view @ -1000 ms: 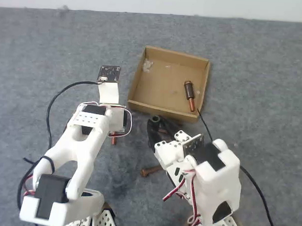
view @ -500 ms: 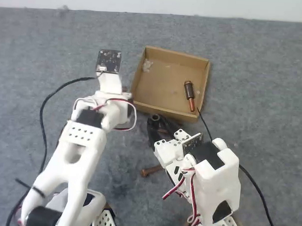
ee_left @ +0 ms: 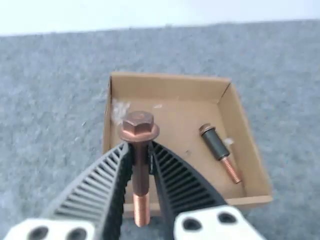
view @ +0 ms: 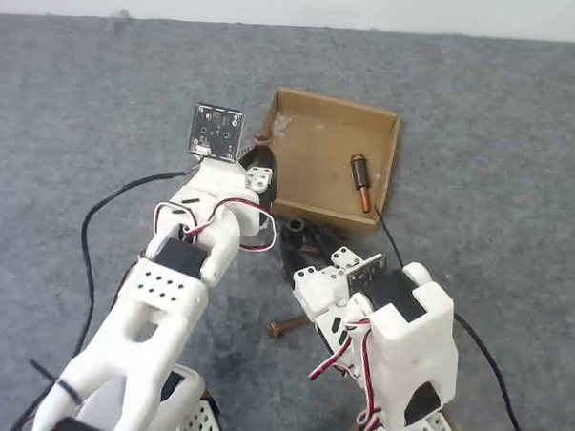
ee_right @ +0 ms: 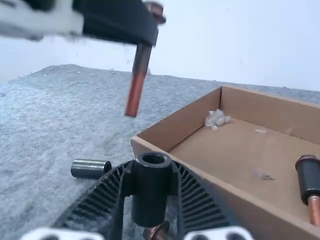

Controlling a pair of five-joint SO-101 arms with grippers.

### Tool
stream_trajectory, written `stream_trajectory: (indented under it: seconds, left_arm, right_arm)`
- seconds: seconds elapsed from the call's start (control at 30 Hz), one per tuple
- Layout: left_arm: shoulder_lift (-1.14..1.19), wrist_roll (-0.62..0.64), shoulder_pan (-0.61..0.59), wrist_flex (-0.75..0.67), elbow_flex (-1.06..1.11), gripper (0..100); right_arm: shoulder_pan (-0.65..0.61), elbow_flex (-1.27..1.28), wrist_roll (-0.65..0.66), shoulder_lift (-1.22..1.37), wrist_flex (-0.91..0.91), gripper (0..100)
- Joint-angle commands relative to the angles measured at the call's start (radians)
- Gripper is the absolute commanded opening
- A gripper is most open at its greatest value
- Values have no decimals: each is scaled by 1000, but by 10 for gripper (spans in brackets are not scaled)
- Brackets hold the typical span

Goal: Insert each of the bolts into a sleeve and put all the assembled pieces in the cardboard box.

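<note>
**A:** Checking the insert step. The left tool (ee_left: 140, 150) is clamped on a copper bolt (ee_left: 140, 175), head up and thread down, at the left wall of the cardboard box (view: 309, 164). The right tool (ee_right: 151, 170) grips a black sleeve (ee_right: 151, 195) upright with its bore open on top, just in front of the box's near wall.

**B:** The bolt tip sits high and off to the side of the bore. Centre it over the hole first, keep the shank vertical, then lower slowly. Any tilt will probably catch on the rim.

**A:** Counts?

**B:** Four bolts: the held one, a loose bolt (view: 287, 325) on the counter (view: 102, 93) at lower centre, another under the right tool, and one in the assembled piece (view: 362, 181) in the box. Three sleeves: the held one, a spare sleeve (ee_right: 90, 168) lying on its side, and the boxed one.
</note>
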Motion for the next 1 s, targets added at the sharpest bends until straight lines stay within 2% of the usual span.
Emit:
stream_trajectory:
  seconds: [0.0, 0.97]
  left_arm:
    - [-58, -9, 41, 20, -21, 12]
    - [-60, -3, 164, 35, -1, 12]
  right_arm:
    - [8, -21, 18, -5, -31, 6]
    - [-8, -23, 18, -4, 4, 6]
